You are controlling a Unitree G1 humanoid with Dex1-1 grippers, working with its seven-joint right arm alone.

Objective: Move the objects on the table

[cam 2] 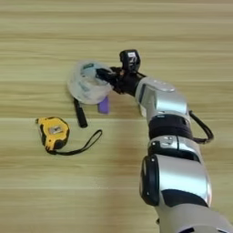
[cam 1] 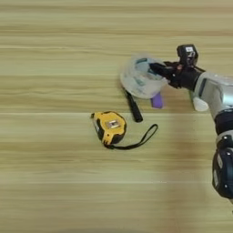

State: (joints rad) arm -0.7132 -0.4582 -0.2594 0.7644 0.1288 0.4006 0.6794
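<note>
**Gripping the tape roll at its rim, tilted over the marker and block**

Holding the clear tape roll (cam 1: 142, 77) by its right-hand rim, the right gripper (cam 1: 160, 71) is reaching in from the picture's right, its black fingers (cam 2: 103, 74) clamped on the roll's wall, one apparently inside the ring and one outside. The roll is sitting tilted, its open face turned up toward the camera and a patch of teal label showing inside. Its lower edge is overlapping the top end of the black marker (cam 1: 134, 109) and the purple block (cam 1: 157, 100); whether it is touching them or hanging just above cannot be told.

Judging by its look, the roll is light and stiff, a hollow ring with a smooth, glossy wall that is likely slippery, so a pinch across the rim is the sensible hold, though a thin wall may twist in the fingers. The marker is lying nearly upright in the picture, just beside the block. A white object, probably the glue stick (cam 1: 199, 103), is showing partly behind the silver forearm. The yellow tape measure (cam 1: 110, 127) is lying well apart, down to the left, its black strap looping toward the right; it is looking denser and heavier than the rest.

The table (cam 1: 54, 54) is spreading broad and flat, light wood with lengthwise grain, offering plenty of room on every side.
</note>
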